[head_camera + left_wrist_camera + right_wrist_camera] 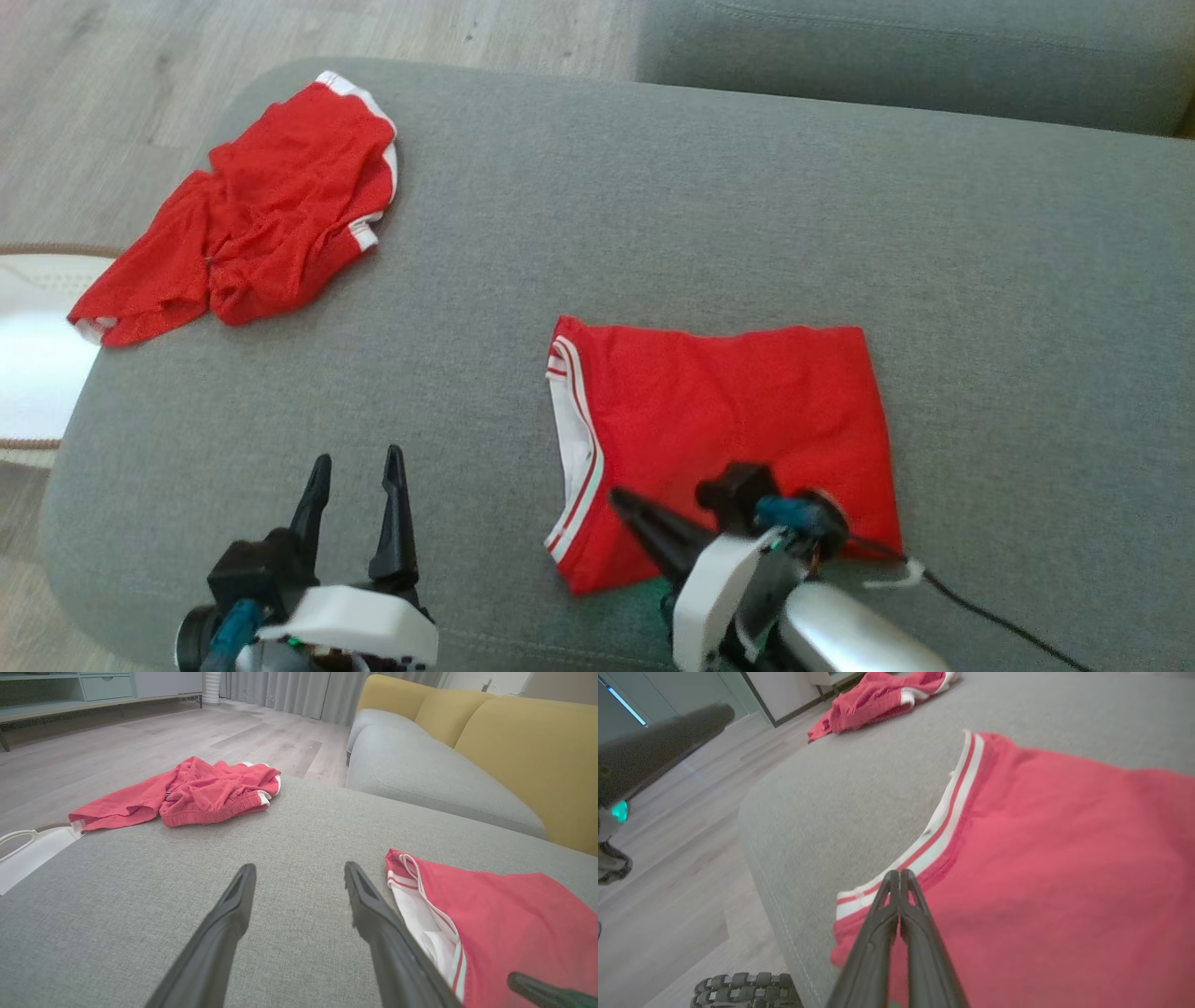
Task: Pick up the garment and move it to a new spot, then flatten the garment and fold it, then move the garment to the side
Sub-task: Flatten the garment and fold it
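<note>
On the grey cushion (747, 205), entries ran left to right in the head view.

- Far left, off the cushion edge: a white object (37, 355) with a brown rim on the wooden floor (112, 84); what it was could not be told.
- Far-left corner of the cushion: crumpled red garment (261, 215) (205, 788), white trim showing, one end hanging over the cushion's edge towards the white object.
- Near left: left gripper (358, 459) (300, 868), fingers spread wide with nothing between them, above bare grey fabric. It was well apart from the crumpled piece and just left of the folded one.
- Centre, towards the right: folded red garment (738, 411) (504, 914) (1064, 858), lying flat as a rough rectangle near the front edge of the cushion. Its white waistband (577, 439) with red stripes ran down the left side.
- Near edge of that garment: right gripper (621, 499) (899, 873), fingers pressed together, with no cloth seen between them. The tips were over the striped waistband close to the near-left corner; whether they touched the cloth could not be told.
- Right of that gripper: a dark cable (990, 611) ran back from it, above the cushion.
- Far right, behind: second grey cushion (915, 56); the left wrist view showed a yellow backrest (528, 751) beyond it.
</note>
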Motion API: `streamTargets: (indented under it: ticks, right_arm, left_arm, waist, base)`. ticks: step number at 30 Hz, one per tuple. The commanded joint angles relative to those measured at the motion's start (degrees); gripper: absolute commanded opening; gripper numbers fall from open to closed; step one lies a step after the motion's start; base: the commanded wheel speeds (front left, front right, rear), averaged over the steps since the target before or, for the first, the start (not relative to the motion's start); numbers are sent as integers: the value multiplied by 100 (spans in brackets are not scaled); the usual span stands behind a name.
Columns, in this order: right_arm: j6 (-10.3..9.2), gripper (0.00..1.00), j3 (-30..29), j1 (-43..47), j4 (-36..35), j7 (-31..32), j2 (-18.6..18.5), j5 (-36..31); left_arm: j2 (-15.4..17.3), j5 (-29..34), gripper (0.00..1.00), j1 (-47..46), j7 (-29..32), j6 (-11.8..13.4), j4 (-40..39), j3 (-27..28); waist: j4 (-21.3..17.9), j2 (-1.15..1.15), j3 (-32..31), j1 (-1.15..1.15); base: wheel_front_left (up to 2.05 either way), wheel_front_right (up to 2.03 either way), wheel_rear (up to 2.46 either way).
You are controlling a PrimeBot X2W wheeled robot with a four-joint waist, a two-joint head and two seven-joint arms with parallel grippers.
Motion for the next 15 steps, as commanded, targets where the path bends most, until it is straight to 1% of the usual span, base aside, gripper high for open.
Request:
streamTargets:
  ticks: [1,4,5,9,13,14,15]
  right_arm:
    - [44,0,-21,-287,-227,-134,66,45]
    - [44,0,-297,-283,-315,-286,-98,-15]
    - [44,0,-592,-216,-394,-383,-252,-135]
    - [44,0,-1378,102,-641,-535,-568,-425]
    - [44,0,-2292,624,-991,-624,-817,-701]
    - [44,14,-2517,778,-1065,-622,-851,-754]
    - [44,31,-2716,932,-1140,-632,-877,-805]
  left_arm:
    - [-27,-31,100,-145,-70,58,-190,165]
    - [-27,-26,100,-92,-70,81,-220,223]
    - [-27,-6,100,-49,-70,75,-234,268]
    - [-27,73,100,49,-70,23,-229,365]
    - [-27,158,100,159,-70,-73,-175,469]
    - [-27,173,100,190,-70,-91,-164,493]
    - [-27,193,100,222,-70,-117,-146,515]
  waist:
    - [-48,0,-31,0]
    - [-151,0,-96,0]
    - [-238,0,-154,0]
    - [-416,0,-300,0]
    - [-555,0,-453,0]
    - [-586,0,-493,0]
    - [-613,0,-539,0]
  base:
    - [0,0,0]
    - [0,0,0]
    - [0,0,0]
    - [0,0,0]
    - [0,0,0]
    - [0,0,0]
    - [0,0,0]
